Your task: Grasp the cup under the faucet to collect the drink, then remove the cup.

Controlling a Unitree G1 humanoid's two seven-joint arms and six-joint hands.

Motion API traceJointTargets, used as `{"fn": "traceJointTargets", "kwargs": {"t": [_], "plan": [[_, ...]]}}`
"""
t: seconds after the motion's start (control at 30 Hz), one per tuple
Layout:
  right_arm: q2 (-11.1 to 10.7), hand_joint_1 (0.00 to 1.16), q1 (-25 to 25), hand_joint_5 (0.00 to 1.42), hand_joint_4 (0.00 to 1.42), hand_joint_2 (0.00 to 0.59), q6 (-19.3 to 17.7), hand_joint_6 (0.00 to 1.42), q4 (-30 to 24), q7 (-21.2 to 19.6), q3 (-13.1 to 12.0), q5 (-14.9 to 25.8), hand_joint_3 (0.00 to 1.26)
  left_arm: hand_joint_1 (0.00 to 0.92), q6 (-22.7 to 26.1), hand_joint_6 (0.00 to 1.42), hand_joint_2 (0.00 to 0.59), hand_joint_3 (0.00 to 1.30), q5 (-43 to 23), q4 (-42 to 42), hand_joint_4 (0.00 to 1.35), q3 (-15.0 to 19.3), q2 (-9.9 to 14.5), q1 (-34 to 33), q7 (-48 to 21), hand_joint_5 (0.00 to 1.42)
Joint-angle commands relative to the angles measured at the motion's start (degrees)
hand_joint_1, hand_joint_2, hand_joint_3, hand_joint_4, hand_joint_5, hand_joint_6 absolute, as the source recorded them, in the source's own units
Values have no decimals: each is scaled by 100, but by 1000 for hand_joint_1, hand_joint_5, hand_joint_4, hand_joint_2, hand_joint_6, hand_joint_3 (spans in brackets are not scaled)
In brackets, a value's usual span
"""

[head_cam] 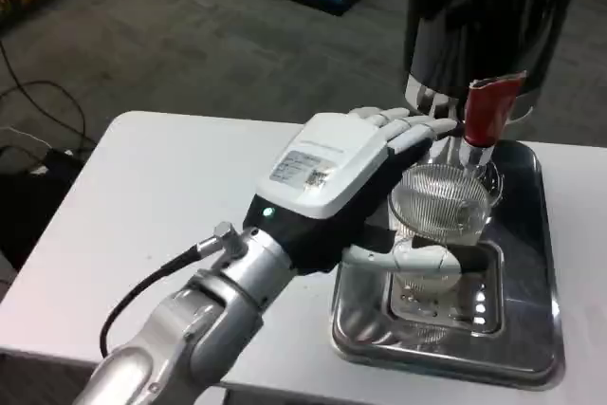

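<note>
- Not gripping the cup (442,204) with the left hand (353,177); fingers (410,127) held out straight by the cup, thumb (417,257) laid across the near side low down; hand spread rather than closed on the cup
- Cup standing on the perforated grate (477,308) of the steel drip tray (531,353), directly below the red faucet lever (487,109) of the dark dispenser (484,16); upright as far as can be told
- Clear ribbed wall, thin rim; probably light disposable plastic, possibly glass; cannot tell which; either way transparent and hard to read at the edges
- If plastic: soft-sided, likely to buckle under a hard squeeze; moderate pressure only, spread across the wall rather than pinched at one spot
- Ribs likely to give some purchase; a wet wall would turn slippery
- Fill level not readable; liquid not clearly visible inside; weight judged light now, heavier and top-sloshy once filled
- Best hold judged to be mid-wall, opposite sides, clear of the rim; no hold at present, thumb a little low
- Spout just above the rim; withdrawal probably needs a level slide toward the robot, no tilt
- Risks: crushing the wall, spilling on tilt, knocking the lever
</note>
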Motion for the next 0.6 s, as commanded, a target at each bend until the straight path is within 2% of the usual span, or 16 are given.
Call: {"fn": "traceJointTargets", "kwargs": {"t": [0.03, 0.2, 0.4, 0.5, 0.6], "plan": [[-1, 387, -28, 98, 78, 521, 16, 3, -66, -69, 61, 11, 179, 101, 34, 209, 86, 232, -212, -667, 33, 326, 164, 419, -231, 184], [45, 388, -56, 109, 94, 521, 33, 0, -128, -136, 29, 17, 187, 130, 2, 251, 105, 276, -511, -1607, 86, 913, 453, 1018, -450, 248], [99, 400, -29, 121, 102, 512, 95, 0, -190, -183, 28, 52, 188, 129, 115, 264, 101, 281, -1175, -2788, 115, 1729, 609, 1630, -847, 247], [126, 402, -3, 122, 106, 512, 96, 0, -234, -195, 93, 29, 188, 115, 160, 275, 104, 273, -1655, -3251, 121, 2083, 744, 1646, -1210, 247], [149, 404, -10, 122, 107, 512, 125, 0, -283, -201, 181, -8, 188, 100, 275, 291, 102, 273, -2342, -3408, 171, 2283, 781, 1498, -1616, 277]]}}
